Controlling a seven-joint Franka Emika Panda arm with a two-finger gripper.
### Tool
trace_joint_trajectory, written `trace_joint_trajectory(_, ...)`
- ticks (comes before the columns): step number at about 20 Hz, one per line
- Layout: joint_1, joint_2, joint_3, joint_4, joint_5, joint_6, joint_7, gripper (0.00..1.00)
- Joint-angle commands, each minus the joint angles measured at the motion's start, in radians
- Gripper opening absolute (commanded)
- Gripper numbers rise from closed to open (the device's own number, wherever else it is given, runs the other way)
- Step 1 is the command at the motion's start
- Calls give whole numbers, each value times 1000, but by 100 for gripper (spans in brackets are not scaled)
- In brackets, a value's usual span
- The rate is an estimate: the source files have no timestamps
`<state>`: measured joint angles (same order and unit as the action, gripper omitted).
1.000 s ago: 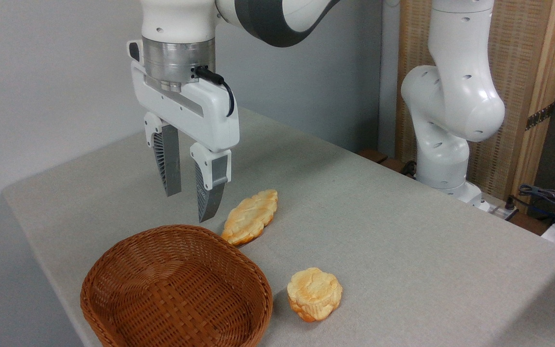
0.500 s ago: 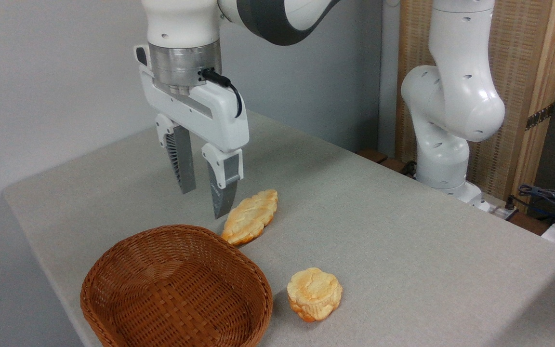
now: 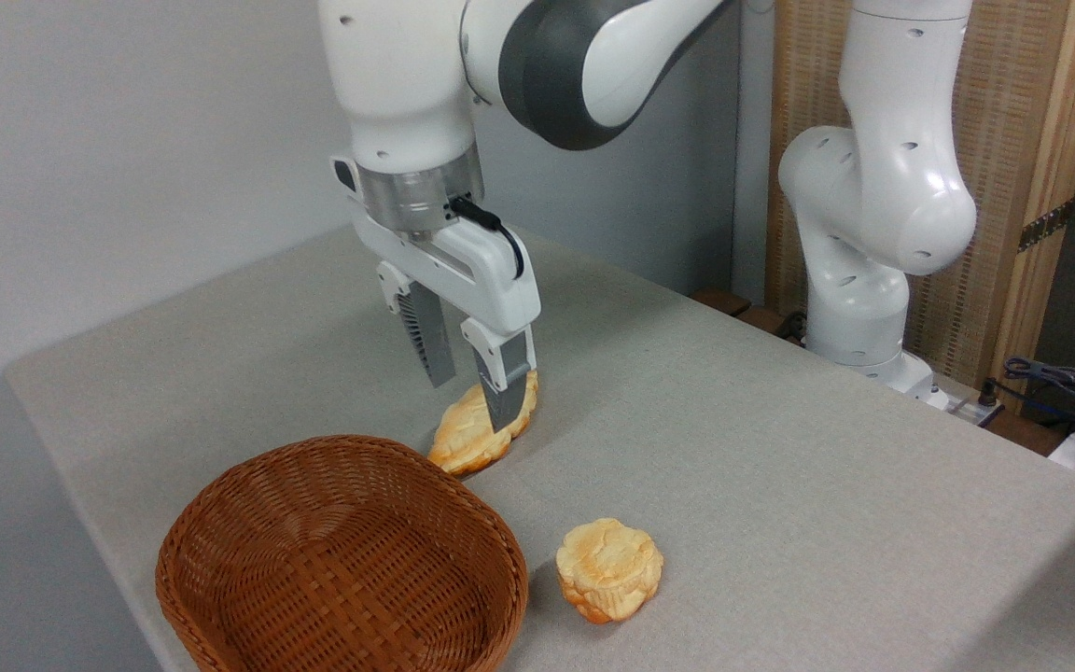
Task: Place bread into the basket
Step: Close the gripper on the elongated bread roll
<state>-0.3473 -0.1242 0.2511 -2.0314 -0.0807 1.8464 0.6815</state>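
We see a grey table (image 3: 780, 485) carrying everything. On its near left corner sits the oval wicker basket (image 3: 342, 560), nothing in it. Just beyond the basket's far rim lies the bread (image 3: 467, 439) — flat on the table, its near tip close to the rim. Our end effector (image 3: 474, 403) stands over the bread with fingers spread, both still well above it, not gripping it. A small round bun (image 3: 609, 568) rests right of the basket.
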Motion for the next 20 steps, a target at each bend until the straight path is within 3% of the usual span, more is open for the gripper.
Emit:
trace_joint_trajectory(1,-39,-23,5,-67,4,16,-8,100)
trace_joint_trajectory(8,-101,38,5,-69,-5,63,-20,100)
trace_joint_trajectory(20,-140,120,5,-70,-5,106,-23,100)
